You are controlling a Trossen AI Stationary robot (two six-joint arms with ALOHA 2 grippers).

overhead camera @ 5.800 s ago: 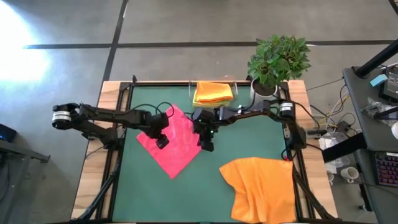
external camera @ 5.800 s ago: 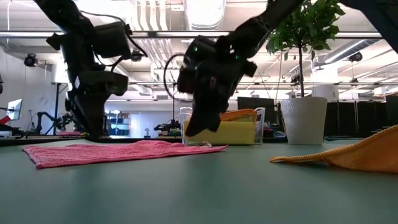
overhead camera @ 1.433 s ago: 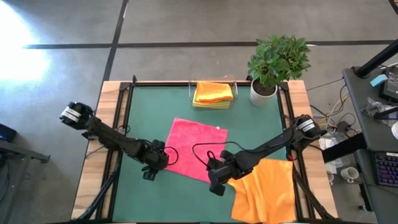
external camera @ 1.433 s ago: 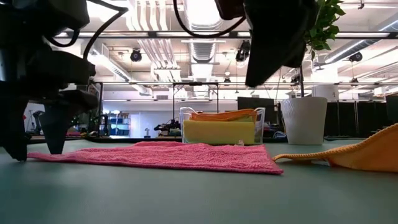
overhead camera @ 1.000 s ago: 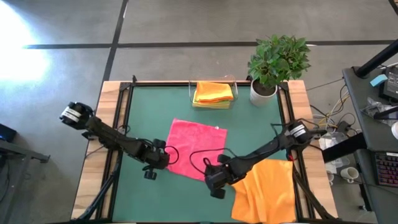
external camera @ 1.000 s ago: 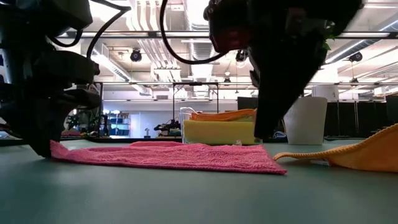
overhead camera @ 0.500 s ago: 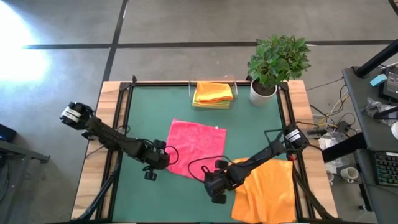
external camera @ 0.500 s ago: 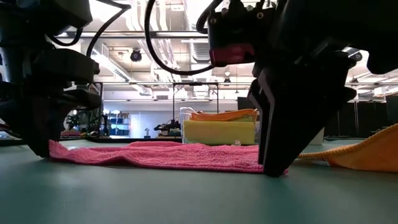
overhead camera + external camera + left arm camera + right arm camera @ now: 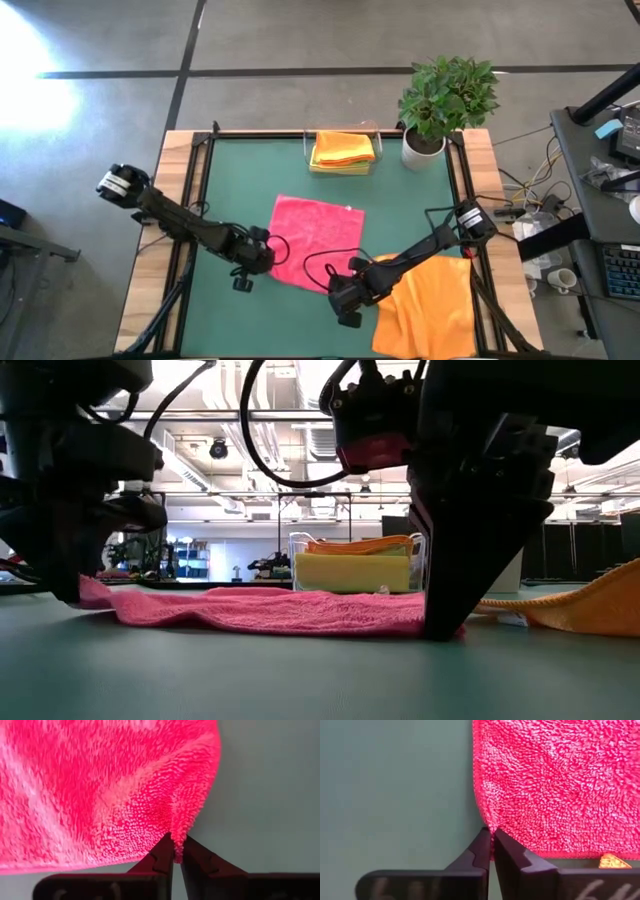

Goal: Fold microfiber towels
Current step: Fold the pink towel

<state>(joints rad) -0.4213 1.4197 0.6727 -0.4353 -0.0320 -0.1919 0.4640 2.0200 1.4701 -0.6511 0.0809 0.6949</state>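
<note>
Nearest the front edge of the green mat [image 9: 290, 320], a bare strip of open surface, then the two grippers at the pink towel's [image 9: 315, 242] near corners. Right gripper [image 9: 343, 296] clenched on the corner nearest the front, the hem pinched between its fingertips [image 9: 484, 851] in the right wrist view. Left gripper [image 9: 262, 258] clamped on the towel's left corner, a fold of pile bunched up between its fingers [image 9: 161, 855]. Pink towel otherwise flat near the middle of the mat, with free mat to its left and beyond it. Just right of the pink towel, a rumpled orange towel [image 9: 430, 305], spilling past the mat's front-right edge and cut off by the frame; partly covered by the right arm. Farther back, at the mat's rear edge, a clear holder [image 9: 344, 152] with folded orange and yellow towels [image 9: 343, 148], the layers beneath hard to separate from above. Right of the holder, a potted plant [image 9: 446, 95].
</note>
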